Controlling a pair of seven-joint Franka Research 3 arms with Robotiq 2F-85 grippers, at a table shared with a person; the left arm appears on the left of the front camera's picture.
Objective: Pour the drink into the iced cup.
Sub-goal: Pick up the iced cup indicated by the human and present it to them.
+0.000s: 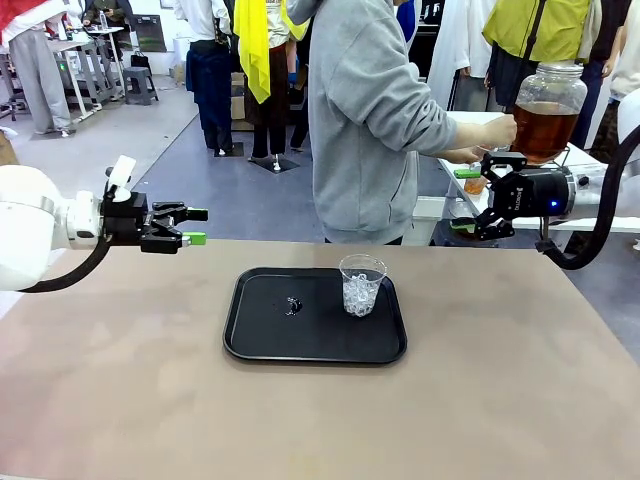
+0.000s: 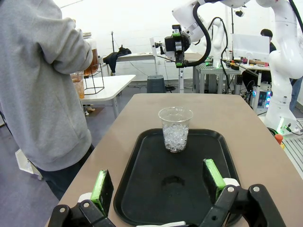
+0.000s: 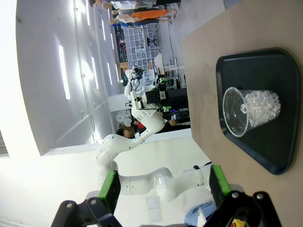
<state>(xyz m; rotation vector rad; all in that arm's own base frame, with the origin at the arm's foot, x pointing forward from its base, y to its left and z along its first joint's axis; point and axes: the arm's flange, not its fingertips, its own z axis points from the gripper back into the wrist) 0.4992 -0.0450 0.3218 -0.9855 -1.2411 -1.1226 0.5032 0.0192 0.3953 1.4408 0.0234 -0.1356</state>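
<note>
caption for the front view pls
Iced cup on a black tray, left gripper and right gripper open either side, a person's hand at the drink jar beyond.

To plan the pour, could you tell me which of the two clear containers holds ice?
The cup on the black tray; the big jar farther off holds amber drink instead.

A cup stands on the right half of a tray at the desk's centre. A person stands behind it, beside a jar of drink on a side table, far right.
</note>
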